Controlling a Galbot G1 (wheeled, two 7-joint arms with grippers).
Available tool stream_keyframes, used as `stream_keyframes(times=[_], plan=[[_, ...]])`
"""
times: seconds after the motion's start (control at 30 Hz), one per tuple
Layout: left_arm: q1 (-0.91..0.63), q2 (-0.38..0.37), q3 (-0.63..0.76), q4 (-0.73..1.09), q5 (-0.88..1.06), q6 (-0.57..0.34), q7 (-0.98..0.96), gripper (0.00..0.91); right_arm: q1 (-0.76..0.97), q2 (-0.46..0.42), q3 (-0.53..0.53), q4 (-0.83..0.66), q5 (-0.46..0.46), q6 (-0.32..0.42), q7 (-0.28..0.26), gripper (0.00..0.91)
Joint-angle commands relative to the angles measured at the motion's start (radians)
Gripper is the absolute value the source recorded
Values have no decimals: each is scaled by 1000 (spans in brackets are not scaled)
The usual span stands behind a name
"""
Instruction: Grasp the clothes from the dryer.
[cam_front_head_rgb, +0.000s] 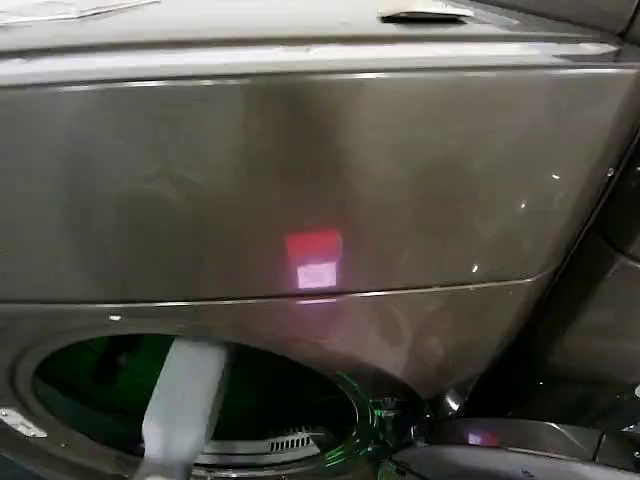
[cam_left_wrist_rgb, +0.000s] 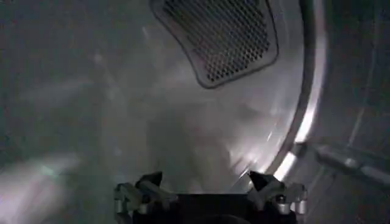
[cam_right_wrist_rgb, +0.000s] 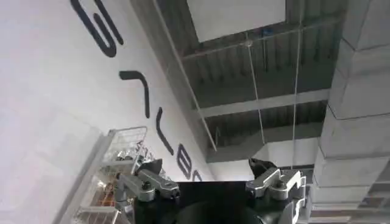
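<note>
Head view, dryer: the dryer (cam_front_head_rgb: 300, 190) stands close before the robot, its dark grey-bronze front panel taking up most of the picture, with a red glow and a pale label patch at its middle.
Head view, porthole: the round porthole (cam_front_head_rgb: 200, 400) sits low and to the left, its inside dark with a greenish tint; a slotted vent shows near its lower rim.
Head view, left arm: a pale grey arm link (cam_front_head_rgb: 183, 405) rises from the bottom edge and reaches into the porthole.
Head view, neighbour: the edge of another dark machine (cam_front_head_rgb: 590, 330) stands to the right.
Left wrist view, left gripper: the left gripper (cam_left_wrist_rgb: 206, 178) is inside the metal drum (cam_left_wrist_rgb: 91, 109), its two dark fingertips (cam_left_wrist_rgb: 151, 179) spread wide apart, with nothing between them and touching nothing.
Left wrist view, drum: a perforated grille (cam_left_wrist_rgb: 222, 36) is set in the drum's back wall, and a bright curved rim runs beside it.
Left wrist view, clothes: no clothes can be made out ahead of the gripper; the drum wall looks bare and blurred.
Right wrist view, right gripper: the right gripper (cam_right_wrist_rgb: 206, 165) points up and away from the dryer, fingers spread, empty.
Right wrist view, room: beyond it are a white wall with dark lettering (cam_right_wrist_rgb: 61, 91), a wire rack (cam_right_wrist_rgb: 116, 170) and the ceiling (cam_right_wrist_rgb: 262, 73).
</note>
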Motion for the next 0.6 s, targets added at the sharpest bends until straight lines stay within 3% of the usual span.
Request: stream_keyframes(times=[0.03, 0.13, 0.27, 0.5, 0.6], plan=[[-258, -14, 134, 499, 360, -334, 282, 907, -4, 1, 2, 0, 0, 2, -1, 907], [-302, -30, 138, 588, 532, -485, 327, 907, -6, 3, 6, 1, 1, 2, -2, 907], [-333, -37, 178, 618, 638, -577, 345, 907, -6, 6, 4, 9, 1, 3, -2, 907], [-358, -24, 293, 642, 671, -672, 423, 907, -9, 13, 3, 16, 2, 5, -4, 907], [-359, -30, 323, 646, 720, -673, 451, 907, -7, 9, 1, 24, 3, 4, -3, 907]])
